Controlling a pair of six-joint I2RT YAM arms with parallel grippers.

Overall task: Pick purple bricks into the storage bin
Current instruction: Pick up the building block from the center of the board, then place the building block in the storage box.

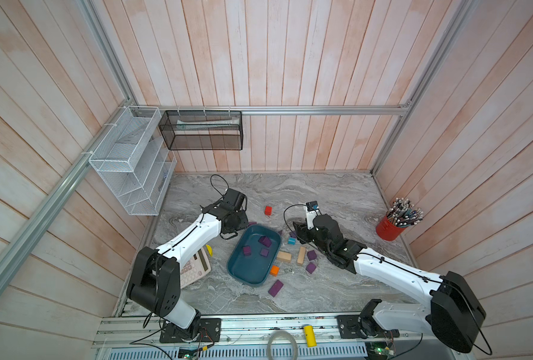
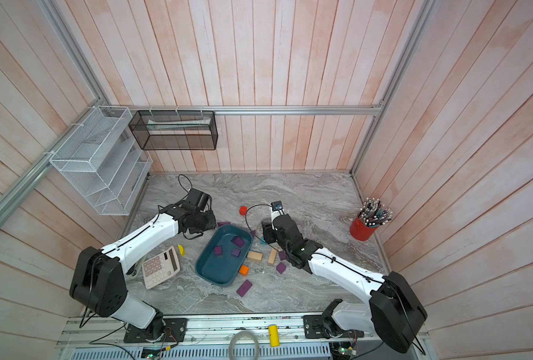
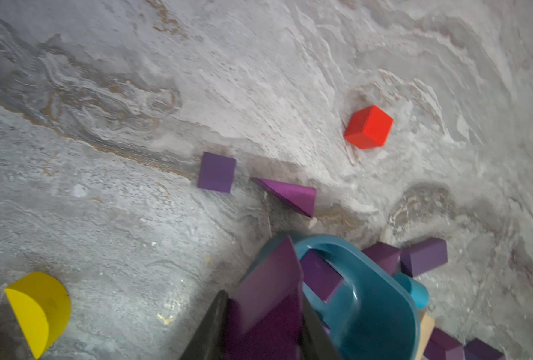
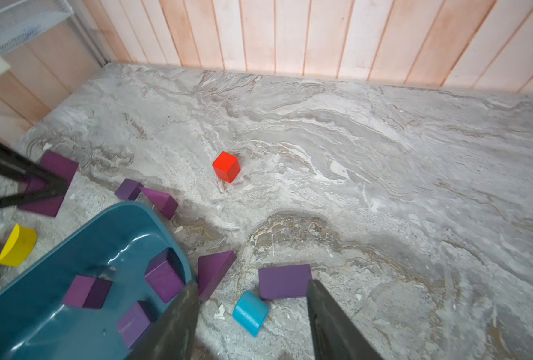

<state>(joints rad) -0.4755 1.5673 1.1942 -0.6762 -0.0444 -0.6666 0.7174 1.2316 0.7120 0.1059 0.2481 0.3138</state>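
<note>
The teal storage bin (image 1: 243, 280) (image 2: 210, 274) lies mid-table with three purple bricks (image 1: 265, 241) inside. My left gripper (image 3: 263, 311) hovers at the bin's far left corner (image 3: 383, 299), shut on a purple brick (image 3: 268, 280); the right wrist view shows that grip too (image 4: 53, 188). A purple cube (image 3: 216, 172) and a purple wedge (image 3: 290, 194) lie just beyond it. Right of the bin, my right gripper (image 4: 252, 286) (image 1: 298, 232) stands open over a flat purple brick (image 4: 285, 280). More purple bricks (image 1: 275, 288) (image 1: 311, 267) lie on the table nearer the front.
A red cube (image 1: 268, 210) sits behind the bin, and a blue cylinder (image 4: 250, 312) lies on the table right of the bin. Tan blocks (image 1: 283, 256) and an orange cube (image 1: 274, 270) lie by the bin's right side. A calculator (image 1: 193, 271), a yellow half-disc (image 1: 209, 249) and a red pen cup (image 1: 389, 229) stand further out.
</note>
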